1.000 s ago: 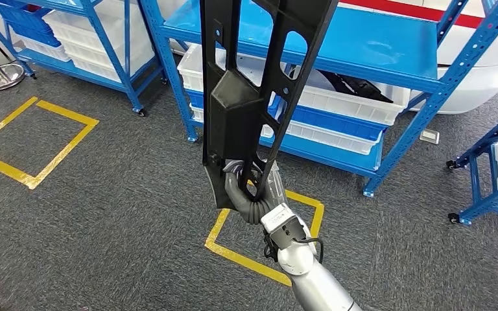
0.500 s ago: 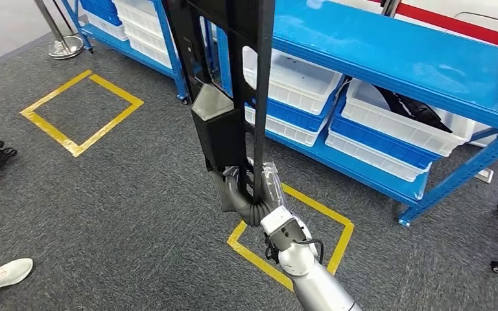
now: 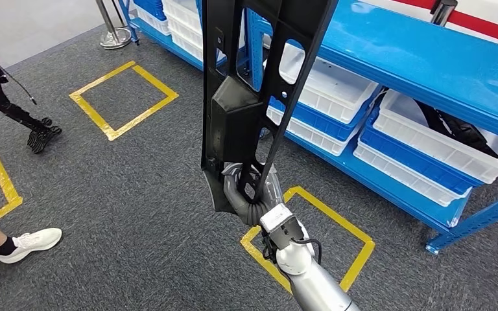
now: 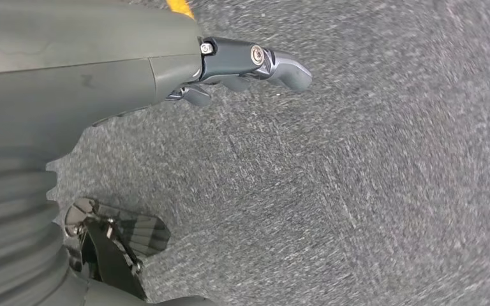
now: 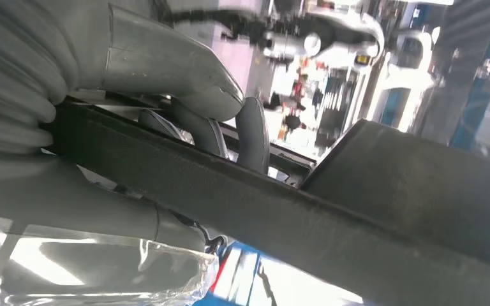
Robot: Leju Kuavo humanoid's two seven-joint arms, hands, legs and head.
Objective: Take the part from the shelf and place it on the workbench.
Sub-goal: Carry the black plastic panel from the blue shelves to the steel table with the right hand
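Observation:
A long black plastic part (image 3: 243, 103) with cut-out windows stands nearly upright in front of me, running off the top of the head view. My right hand (image 3: 249, 191) grips its lower end, fingers wrapped through an opening. In the right wrist view the hand (image 5: 134, 121) clasps a dark bar of the part (image 5: 332, 210). My left hand (image 4: 166, 70) hangs over grey carpet with its fingers apart and nothing in it.
A blue steel shelf (image 3: 421, 58) with white bins (image 3: 441, 152) runs along the right. Yellow tape squares (image 3: 123, 97) mark the grey carpet. A person's white shoe (image 3: 32, 241) is at the lower left, and a black mechanical leg (image 3: 39, 136) is further up.
The whole scene has shifted as I turn: the shelf slid right, a person's foot and more floor came in at the left. The part stays gripped in my right hand.

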